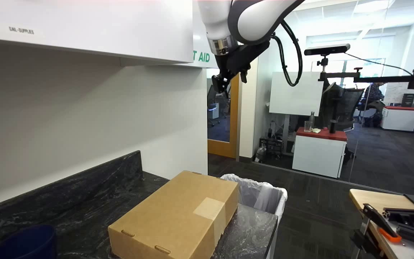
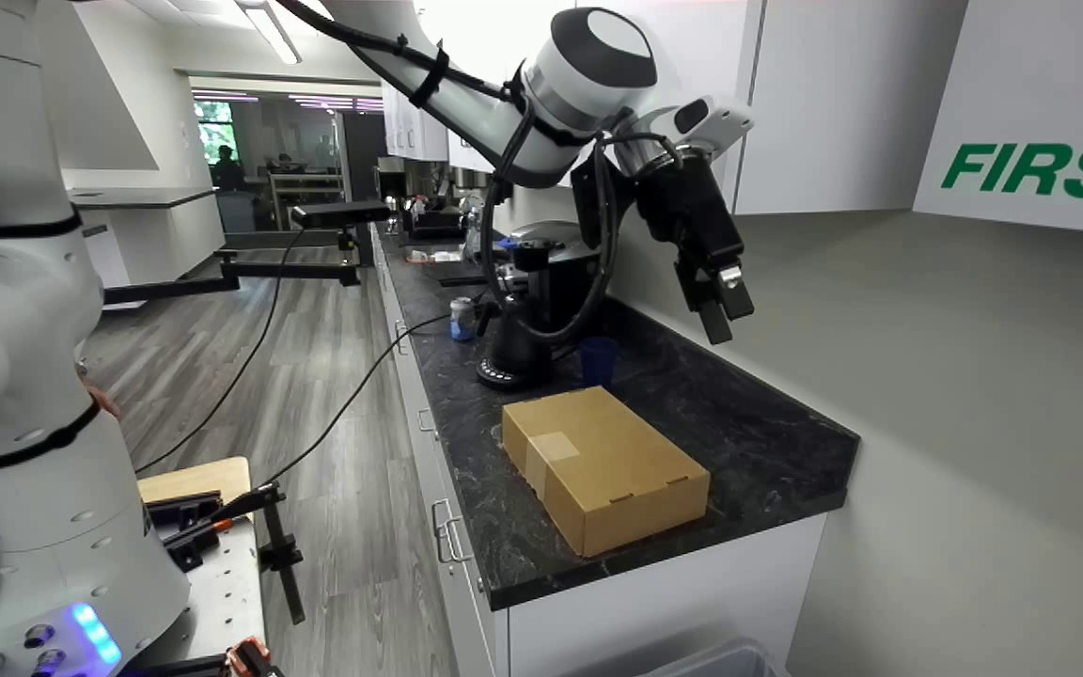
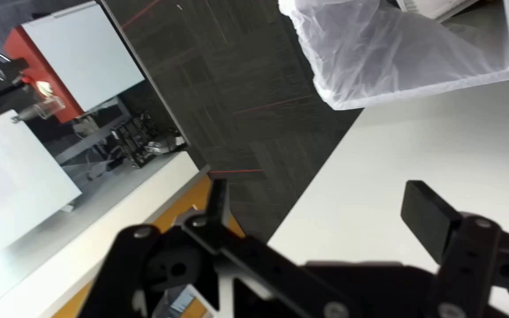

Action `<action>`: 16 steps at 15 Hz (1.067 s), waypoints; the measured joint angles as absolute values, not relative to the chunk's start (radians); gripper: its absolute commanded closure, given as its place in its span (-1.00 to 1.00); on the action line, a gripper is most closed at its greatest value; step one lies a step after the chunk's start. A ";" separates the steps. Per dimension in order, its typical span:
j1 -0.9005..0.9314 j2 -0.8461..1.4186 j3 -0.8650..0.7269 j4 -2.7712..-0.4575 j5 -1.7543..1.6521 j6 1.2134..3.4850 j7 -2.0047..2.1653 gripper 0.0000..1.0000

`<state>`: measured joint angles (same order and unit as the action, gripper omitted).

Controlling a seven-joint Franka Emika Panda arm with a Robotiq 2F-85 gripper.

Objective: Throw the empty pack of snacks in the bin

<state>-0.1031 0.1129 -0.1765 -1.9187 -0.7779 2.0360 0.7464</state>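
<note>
Claw (image 3: 320,204) spread, nothing pinched, higher than the bin (image 3: 413,57). Snack pack not in view (likely light, limp, slippery); I'd pinch it mid-bag.

Plastic-lined bin (image 3: 431,90), matt cardboard box (image 1: 174,216).

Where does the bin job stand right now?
Done: nothing I can confirm. The snack pack shows in no view, and only part of the inside of the bin is visible.
In hand: nothing; the gripper stands open and holds nothing in the wrist view.
Left: check the hidden part of the bin; if the snack pack isn't there, finding, grasping and dropping it probably all remain.
</note>
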 measured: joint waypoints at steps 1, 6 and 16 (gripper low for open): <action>-0.104 0.106 -0.178 -1.919 -0.793 1.988 0.780 -1.00; -0.103 0.025 -0.159 -1.949 -0.799 1.645 0.886 -1.00; -0.087 -0.104 -0.077 -2.100 -0.728 1.604 0.795 -1.00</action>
<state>-0.0871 -0.1043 -0.0772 -2.1001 -0.7282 1.6040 0.7948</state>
